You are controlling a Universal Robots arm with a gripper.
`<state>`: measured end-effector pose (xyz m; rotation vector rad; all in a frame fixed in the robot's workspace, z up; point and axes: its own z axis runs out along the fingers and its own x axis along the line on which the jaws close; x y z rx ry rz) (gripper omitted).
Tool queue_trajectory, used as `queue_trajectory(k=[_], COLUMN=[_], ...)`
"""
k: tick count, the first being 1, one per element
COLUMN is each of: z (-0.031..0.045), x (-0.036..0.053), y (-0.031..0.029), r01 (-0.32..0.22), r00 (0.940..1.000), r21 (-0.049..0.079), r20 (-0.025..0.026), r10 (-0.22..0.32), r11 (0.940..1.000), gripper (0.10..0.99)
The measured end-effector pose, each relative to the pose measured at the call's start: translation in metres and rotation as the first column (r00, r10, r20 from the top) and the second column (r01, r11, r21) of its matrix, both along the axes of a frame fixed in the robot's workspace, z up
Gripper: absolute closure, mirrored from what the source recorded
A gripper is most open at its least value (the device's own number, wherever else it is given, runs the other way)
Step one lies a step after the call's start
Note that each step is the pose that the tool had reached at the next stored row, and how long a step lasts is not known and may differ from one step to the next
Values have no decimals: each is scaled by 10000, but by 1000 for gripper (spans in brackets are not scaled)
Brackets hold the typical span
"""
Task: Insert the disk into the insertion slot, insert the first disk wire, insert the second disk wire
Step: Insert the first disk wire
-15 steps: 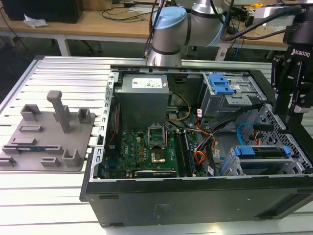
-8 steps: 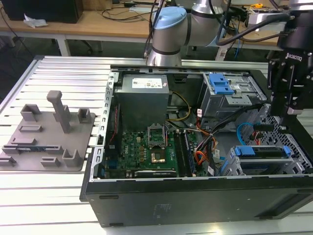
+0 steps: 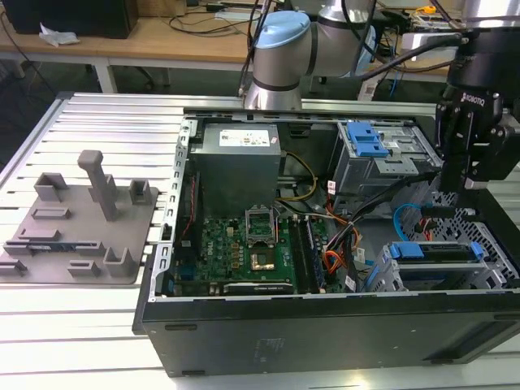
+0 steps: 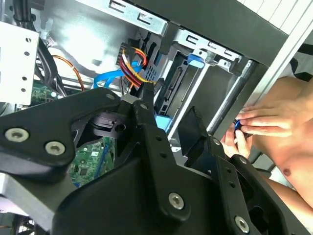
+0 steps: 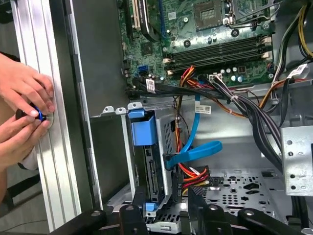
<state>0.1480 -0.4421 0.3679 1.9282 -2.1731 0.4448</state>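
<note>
Gripper (image 5: 164, 208), spread wide and empty, hovers near the light blue SATA cable (image 5: 195, 152), limp and light, probably best pinched at its stiff plug.

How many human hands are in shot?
2. Both are outside the computer case wall: one hand, the other hand, fingertips meeting on a small blue-ringed object. Others may be hidden.

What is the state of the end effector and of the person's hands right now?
The end effector is open, holding nothing.
The person's hands pinch a small blue object.
</note>
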Motion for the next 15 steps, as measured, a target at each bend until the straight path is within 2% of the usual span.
queue_trajectory(k=[3, 7, 8, 10, 12, 13, 15], z=[-66, -78, -85, -90, -99, -106, -130], x=[-1, -1, -1, -1, -1, -2, -3], y=[-2, -1, 0, 2, 4, 6, 22], r01=[194, 208, 210, 292, 371, 407, 481], r00=[9998, 9998, 9998, 9995, 9991, 9990, 9986], r21=[-1, -43, -40, -39, -39, -41, -41], r20=[6, -20, -11, 103, 184, 204, 209], r10=[-194, -208, -210, -292, -370, -406, -480], r11=[9998, 9998, 9998, 9996, 9993, 9992, 9988], gripper=[616, 616, 616, 616, 616, 616, 616])
